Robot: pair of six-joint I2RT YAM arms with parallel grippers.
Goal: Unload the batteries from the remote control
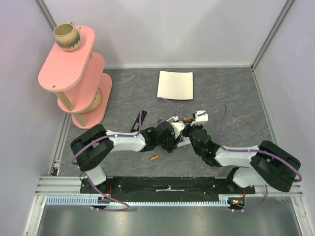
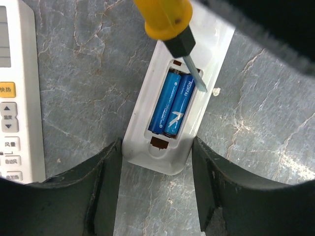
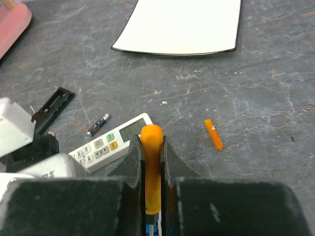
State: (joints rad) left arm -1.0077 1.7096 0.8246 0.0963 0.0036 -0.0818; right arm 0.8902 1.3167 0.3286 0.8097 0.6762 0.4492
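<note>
Down on the grey worktop (image 2: 88, 73) lies the white remote control (image 2: 158, 160), bay uncovered. The left jaws straddle its end, gripping or just flanking, cannot tell. The right jaws are clenched on a yellow-handled screwdriver (image 2: 165, 19), its tip beside two blue batteries (image 2: 172, 105) in the bay.

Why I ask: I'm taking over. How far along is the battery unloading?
Done: the slim white remote control lies with its battery bay uncovered. In hand: the right gripper clamps an orange-handled screwdriver, tip at the bay; the left gripper straddles the remote's end. Left: both blue cylindrical batteries sit inside.
</note>
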